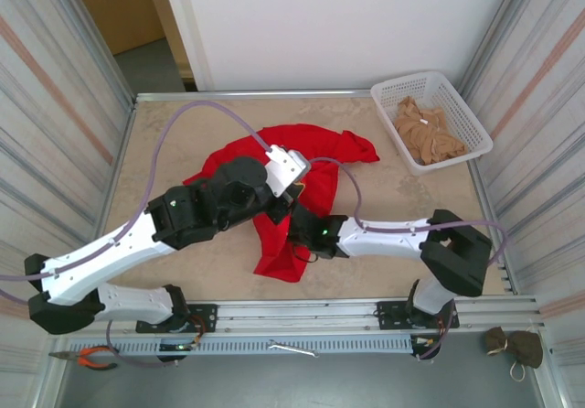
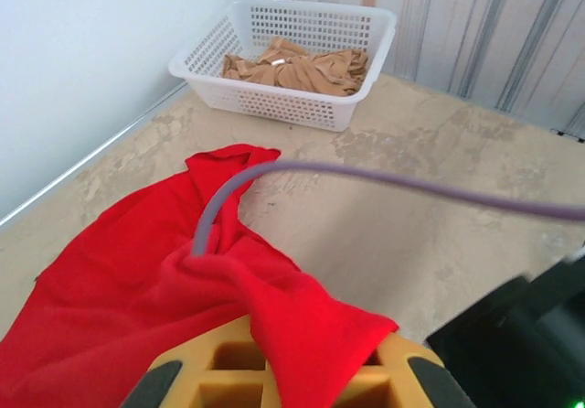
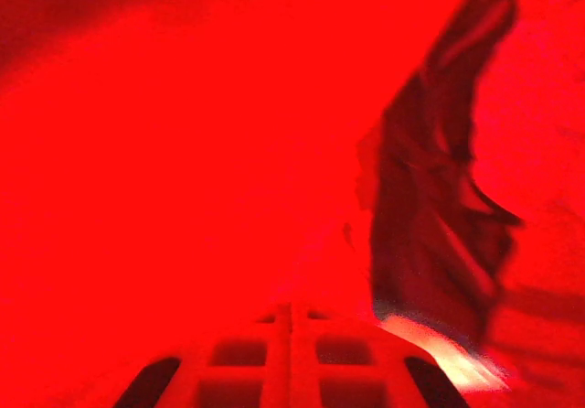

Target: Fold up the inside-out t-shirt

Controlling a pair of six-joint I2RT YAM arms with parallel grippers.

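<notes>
Tabletop (image 1: 219,266) mottled beige, corrugated walls (image 1: 55,106) around; red t-shirt (image 1: 320,147) crumpled centrally.

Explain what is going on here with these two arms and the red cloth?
Both arms are working on the red t-shirt, which lies crumpled in the middle of the table, not yet folded. The left fingers are shut on a bunch of its fabric. The right fingers are shut too, but on nothing, with the red fabric surrounding them. A white basket with tan cloth sits at the far right corner.
</notes>
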